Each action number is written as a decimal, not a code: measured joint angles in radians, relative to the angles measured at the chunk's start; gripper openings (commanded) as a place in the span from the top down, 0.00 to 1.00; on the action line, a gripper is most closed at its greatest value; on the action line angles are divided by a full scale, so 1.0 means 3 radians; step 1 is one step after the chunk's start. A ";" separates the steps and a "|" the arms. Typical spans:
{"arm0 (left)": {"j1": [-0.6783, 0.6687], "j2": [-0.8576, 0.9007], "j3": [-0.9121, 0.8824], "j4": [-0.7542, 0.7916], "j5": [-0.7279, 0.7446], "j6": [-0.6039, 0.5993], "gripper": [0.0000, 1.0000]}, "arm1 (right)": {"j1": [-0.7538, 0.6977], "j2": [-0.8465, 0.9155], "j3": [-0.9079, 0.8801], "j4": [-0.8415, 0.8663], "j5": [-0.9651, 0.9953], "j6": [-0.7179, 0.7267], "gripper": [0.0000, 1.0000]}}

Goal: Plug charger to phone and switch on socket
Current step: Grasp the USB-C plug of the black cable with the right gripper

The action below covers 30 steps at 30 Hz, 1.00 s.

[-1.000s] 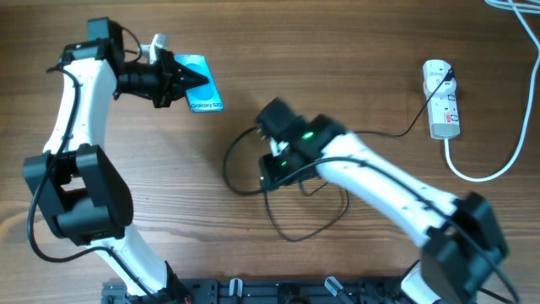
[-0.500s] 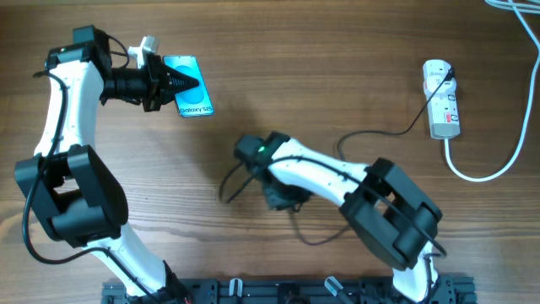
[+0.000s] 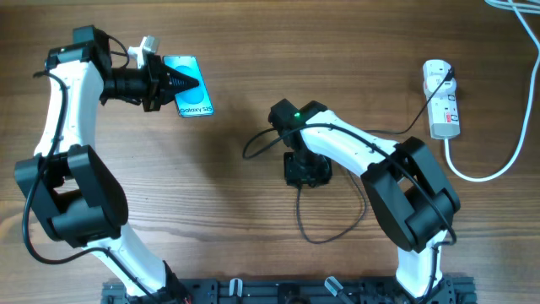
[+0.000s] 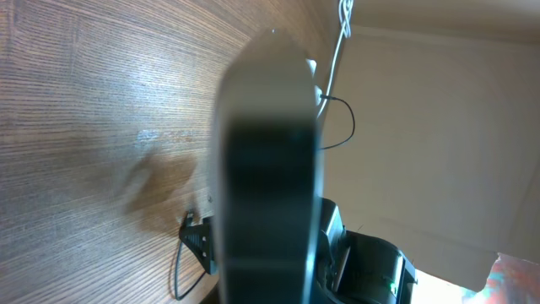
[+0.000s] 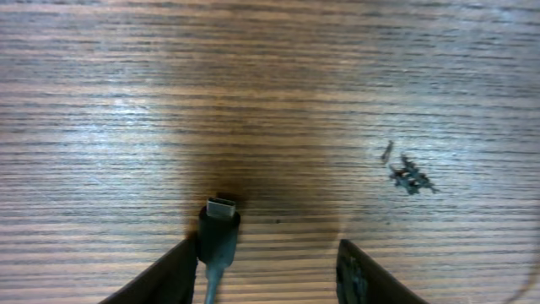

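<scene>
With the left end effector [image 3: 173, 84] clamped on the small teal-screened smartphone [image 3: 192, 97] and the right end effector [image 5: 268, 253] open around the slim connector tip [image 5: 221, 221] of the thin black charger cable [image 5: 210, 287], well right of that smartphone, an off-centre close could flick the tip away.

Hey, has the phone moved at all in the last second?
Yes. The phone, gripped in the left tool, has shifted slightly left in the overhead view, away from the socket, which has stayed put. All of that shift came in the first half second.
</scene>
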 measured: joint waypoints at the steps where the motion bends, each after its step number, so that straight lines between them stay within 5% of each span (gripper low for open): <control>1: 0.0000 0.0000 0.0000 0.0001 0.0000 0.0001 0.96 | 0.0000 0.0000 0.0000 0.0003 -0.0009 0.0010 0.66; 12: 0.0000 0.0000 0.0000 -0.0010 0.0000 0.0010 0.96 | 0.0020 -0.0001 -0.0076 -0.0011 -0.0324 0.0309 0.58; 16: 0.0000 0.0000 0.0000 -0.0010 0.0000 0.0009 0.96 | 0.0083 -0.0001 -0.0088 -0.0005 -0.0365 0.0312 0.76; 20: 0.0000 0.0000 0.0000 -0.0010 0.0000 0.0009 0.96 | 0.0100 -0.0001 -0.0094 0.0005 -0.0378 0.0332 0.82; 30: 0.0000 0.0000 0.0000 -0.0010 0.0000 0.0010 0.96 | 0.0109 -0.0032 -0.0107 0.0163 -0.0369 0.0346 0.80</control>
